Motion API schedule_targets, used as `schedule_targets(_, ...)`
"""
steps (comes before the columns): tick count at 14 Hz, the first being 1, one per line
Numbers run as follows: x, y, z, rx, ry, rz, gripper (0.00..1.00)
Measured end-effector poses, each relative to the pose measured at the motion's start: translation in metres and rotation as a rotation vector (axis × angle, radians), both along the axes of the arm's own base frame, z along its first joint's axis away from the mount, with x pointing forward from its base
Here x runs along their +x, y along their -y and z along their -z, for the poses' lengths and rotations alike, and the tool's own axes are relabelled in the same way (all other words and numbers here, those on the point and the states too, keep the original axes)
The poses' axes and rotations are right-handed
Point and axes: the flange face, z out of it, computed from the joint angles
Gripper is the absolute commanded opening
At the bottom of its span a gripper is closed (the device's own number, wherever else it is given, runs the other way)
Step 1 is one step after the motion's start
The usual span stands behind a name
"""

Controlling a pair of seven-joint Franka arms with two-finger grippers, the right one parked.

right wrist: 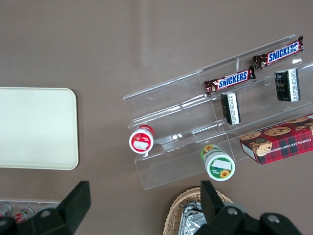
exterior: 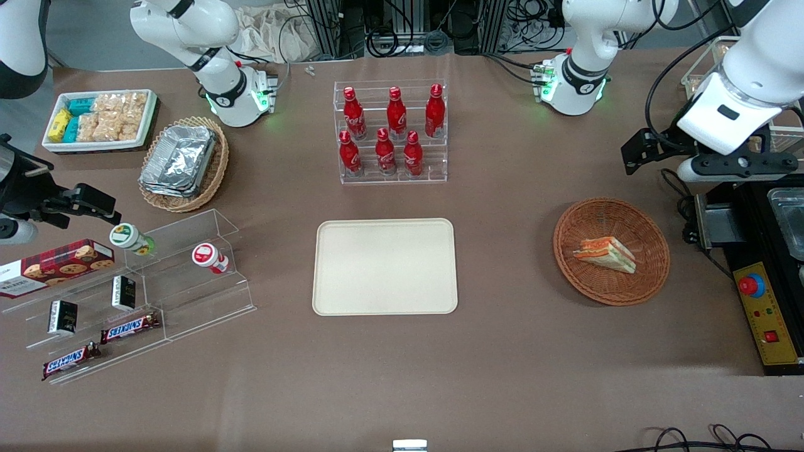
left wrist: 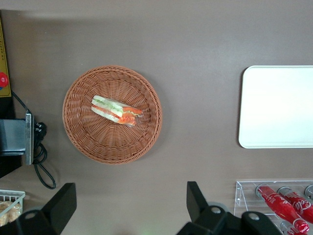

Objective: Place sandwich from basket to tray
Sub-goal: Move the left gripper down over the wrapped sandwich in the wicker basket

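Note:
The sandwich [exterior: 606,254], a white-bread wedge with orange-red and green filling, lies in the round reddish-brown wicker basket [exterior: 650,276] toward the working arm's end of the table. Both also show in the left wrist view, the sandwich [left wrist: 116,109] in the basket [left wrist: 83,137]. The cream-beige tray [exterior: 385,267] lies flat and bare at the table's middle, and its end shows in the left wrist view [left wrist: 276,107]. My left gripper [exterior: 735,168] hangs high above the table, a little farther from the front camera than the basket. In its wrist view the gripper [left wrist: 129,203] is wide open and holds nothing.
A clear rack of red cola bottles [exterior: 391,132] stands farther back than the tray. A black control box with a red button [exterior: 769,307] sits beside the basket. A tan basket of foil trays [exterior: 182,163], a white snack bin [exterior: 100,119] and an acrylic snack shelf [exterior: 138,295] stand toward the parked arm's end.

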Motion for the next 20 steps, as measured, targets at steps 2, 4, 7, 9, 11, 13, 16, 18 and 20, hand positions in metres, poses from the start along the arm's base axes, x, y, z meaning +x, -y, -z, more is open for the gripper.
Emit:
schedule_targets(2,-0.001,-0.002,0.0,0.001,-0.006,-0.003,1.0)
schedule_targets(4,-0.002,-0.003,-0.001,0.001,-0.008,-0.004,1.0)
schedule_targets(7,0.0,-0.012,0.006,0.007,-0.036,-0.024,1.0)
schedule_targets(9,0.003,-0.02,0.022,0.02,-0.09,-0.086,1.0)
schedule_targets(11,0.013,-0.033,0.044,0.033,-0.135,-0.178,1.0)
schedule_targets(13,0.028,-0.046,0.077,0.048,-0.196,-0.237,1.0)
schedule_targets(16,0.052,-0.066,0.142,0.074,-0.287,-0.318,1.0)
schedule_targets(18,0.068,-0.098,0.188,0.041,-0.31,-0.406,1.0)
schedule_targets(20,0.074,-0.129,0.226,-0.003,-0.314,-0.494,1.0)
